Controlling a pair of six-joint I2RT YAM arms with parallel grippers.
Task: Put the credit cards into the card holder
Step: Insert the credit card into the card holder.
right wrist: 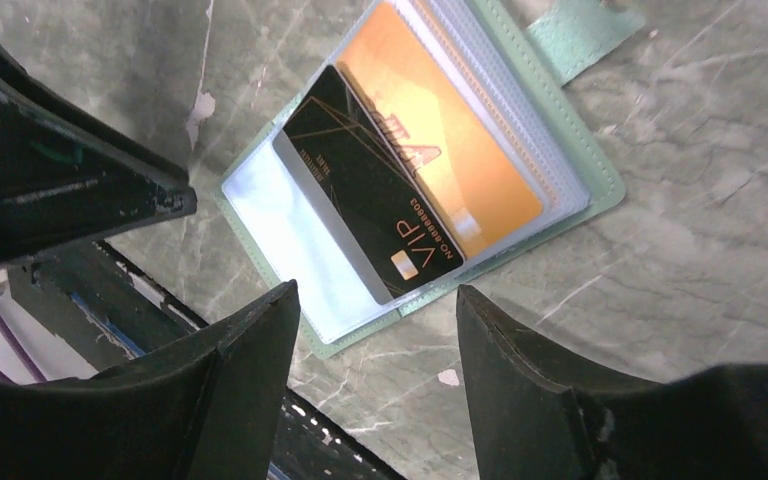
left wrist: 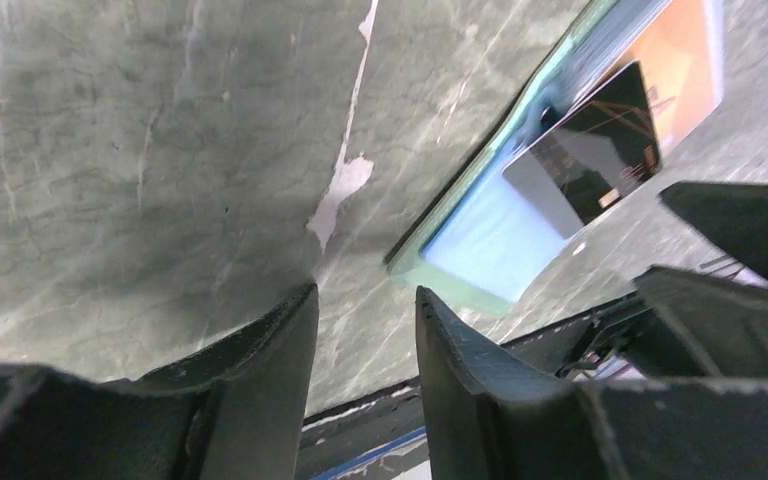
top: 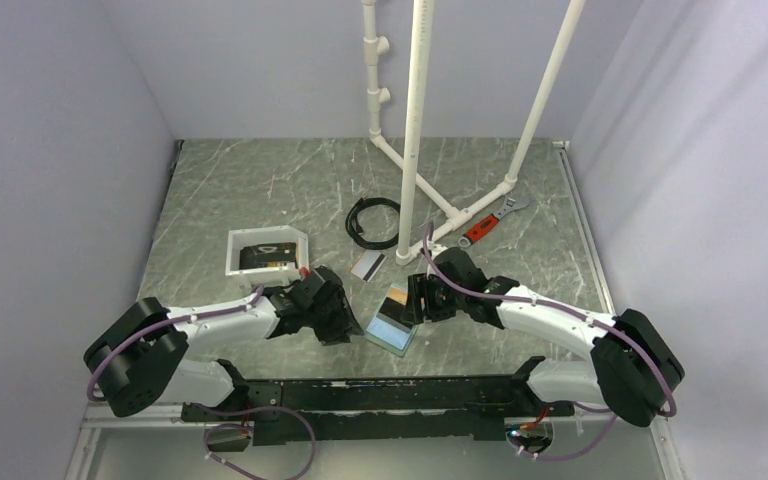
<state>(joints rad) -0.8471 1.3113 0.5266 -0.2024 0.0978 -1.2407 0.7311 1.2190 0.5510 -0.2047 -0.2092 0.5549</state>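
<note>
The card holder lies open near the middle of the table's near edge, under the right end effector and just right of the left end effector. A black card and an orange card lie slantwise on it, long sides parallel. The right end effector, seemingly the nearer, is spread wide and empty; the left one is narrowly parted, also empty.
</note>
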